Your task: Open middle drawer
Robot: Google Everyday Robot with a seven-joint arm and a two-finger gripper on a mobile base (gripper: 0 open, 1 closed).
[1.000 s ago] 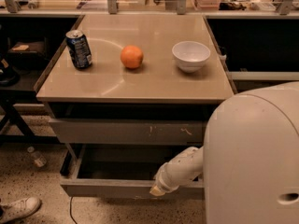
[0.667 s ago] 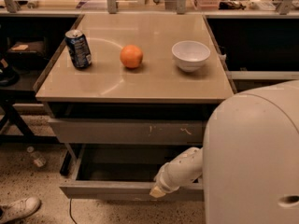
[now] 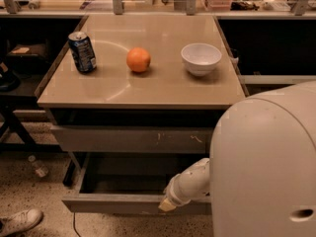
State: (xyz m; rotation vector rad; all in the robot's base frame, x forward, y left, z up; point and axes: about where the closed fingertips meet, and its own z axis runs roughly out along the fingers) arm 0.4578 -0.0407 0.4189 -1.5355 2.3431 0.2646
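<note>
The middle drawer (image 3: 123, 203) is a wide, shallow grey drawer with a plain flat front. It stands pulled out below the scratched grey drawer front (image 3: 133, 138), and its dark inside shows. My white arm reaches in from the lower right. The gripper (image 3: 167, 206) sits at the top edge of the pulled-out front panel, right of its middle, and the arm's end hides the panel's right end.
On the tan tabletop (image 3: 148, 90) stand a blue soda can (image 3: 82, 52), an orange (image 3: 138, 59) and a white bowl (image 3: 201, 58). My white body (image 3: 266, 167) fills the lower right. A shoe (image 3: 17, 221) and a bottle (image 3: 37, 166) lie on the floor at left.
The pulled-out drawer front and the gripper on it have come slightly nearer to the camera. The things on the tabletop have not moved.
</note>
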